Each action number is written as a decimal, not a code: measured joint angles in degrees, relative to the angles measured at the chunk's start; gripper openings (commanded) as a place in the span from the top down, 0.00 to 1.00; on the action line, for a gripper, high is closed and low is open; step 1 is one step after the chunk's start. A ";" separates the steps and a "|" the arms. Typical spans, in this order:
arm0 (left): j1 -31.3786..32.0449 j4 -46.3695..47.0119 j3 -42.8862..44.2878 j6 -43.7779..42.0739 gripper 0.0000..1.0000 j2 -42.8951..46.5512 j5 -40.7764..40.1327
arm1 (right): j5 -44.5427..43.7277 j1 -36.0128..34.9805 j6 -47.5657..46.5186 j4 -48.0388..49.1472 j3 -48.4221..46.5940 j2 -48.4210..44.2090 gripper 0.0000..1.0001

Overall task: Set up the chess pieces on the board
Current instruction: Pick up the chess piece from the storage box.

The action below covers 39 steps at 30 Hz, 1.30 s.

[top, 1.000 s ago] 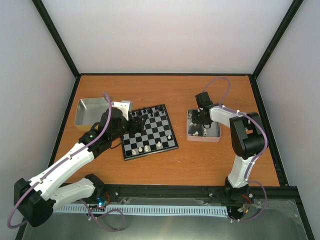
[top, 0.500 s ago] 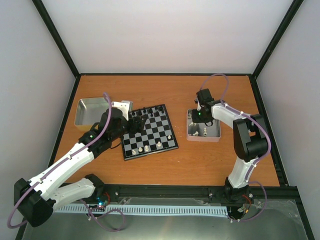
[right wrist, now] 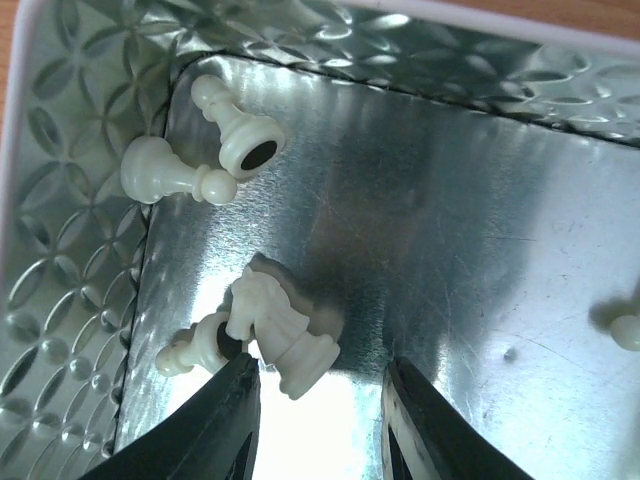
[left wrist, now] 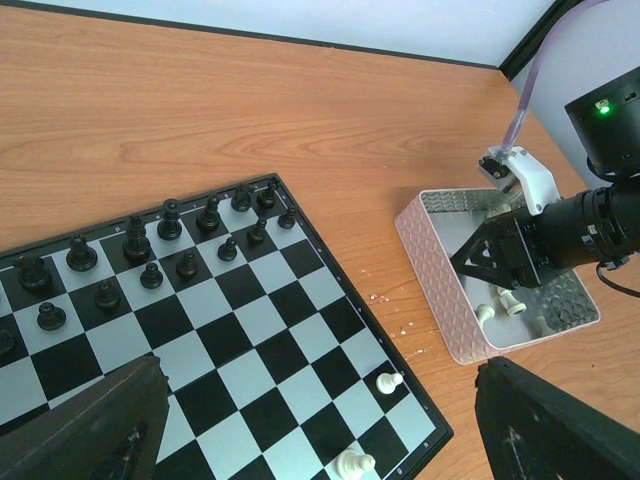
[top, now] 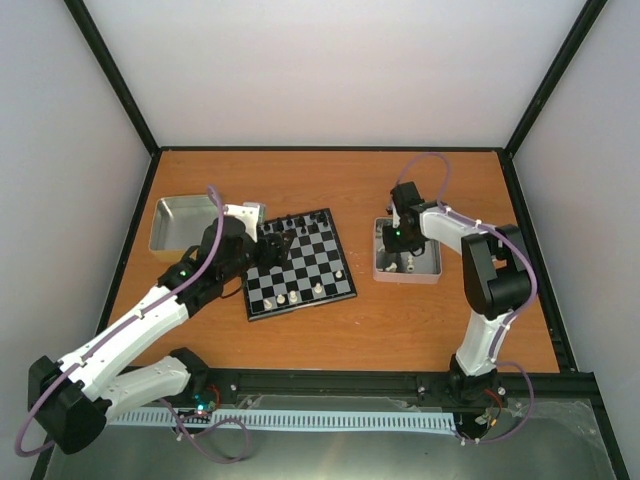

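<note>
Down inside the silver tray point(right wrist: 60, 300), right of the board point(left wrist: 250, 330): right gripper point(right wrist: 320, 425), jaws parted, straddling the base end of a cream knight point(right wrist: 285, 335) lying on its side, not yet pinching. Over the board's far side: left gripper point(left wrist: 320, 430), spread wide, holding nothing. Cream pieces split between two places: a few standing along the board's near edge point(left wrist: 388, 381), the rest loose in the tray.

Likely trouble: closing on a rounded, tipped base and squirting the knight away across the slick metal. Also risks catching the second piece point(right wrist: 195, 352) tucked against the knight's left side, so lifting two together or dropping both. Two pawns point(right wrist: 235, 125) lying close to the tray wall, liable to be scattered by any sideways sweep. Gripped lying down, probably comes out tilted; set down that way, likely topples on its square and could knock over the black pieces point(left wrist: 135, 240) ranked at the far side.
</note>
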<state>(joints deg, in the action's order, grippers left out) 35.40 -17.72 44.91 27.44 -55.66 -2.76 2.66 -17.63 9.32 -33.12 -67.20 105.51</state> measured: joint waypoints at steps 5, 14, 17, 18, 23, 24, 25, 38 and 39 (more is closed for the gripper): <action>0.00 0.02 -0.09 0.00 0.15 0.00 0.02 | -0.07 -0.11 -0.35 -0.46 -0.59 1.14 0.64; 0.00 0.15 -0.09 0.00 0.15 -0.42 0.02 | -1.36 -0.13 -1.16 0.33 -4.22 4.63 0.84; 0.00 0.15 -0.09 0.00 0.15 -0.42 0.02 | -1.53 -0.15 -1.22 0.59 -4.09 4.52 0.85; 0.00 0.13 -0.09 0.00 0.15 -0.42 0.02 | -1.53 -0.17 -1.09 0.79 -3.91 4.33 0.85; 0.00 0.15 -0.09 0.00 0.15 -0.55 0.24 | -1.53 -0.17 -0.70 1.07 -3.10 3.67 0.87; 0.00 0.15 -0.09 0.02 0.15 -0.66 0.35 | -1.51 -0.17 -0.52 1.22 -2.80 3.41 0.87; 0.00 0.15 -0.09 0.04 0.15 -0.76 0.50 | -1.40 -0.17 -0.37 1.31 -2.38 2.99 0.86; -0.04 -4.31 8.85 4.28 0.09 -9.25 10.75 | 13.55 -0.26 1.57 13.57 9.75 -19.76 0.83; -0.04 -4.33 10.01 4.68 0.08 -9.79 12.52 | 16.74 -0.31 1.95 15.67 11.32 -21.46 0.83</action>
<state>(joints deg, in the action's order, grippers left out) 35.35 -22.04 54.92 32.12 -65.45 9.76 19.40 -17.93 11.27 -17.45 -55.88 84.05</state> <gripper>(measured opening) 0.897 0.176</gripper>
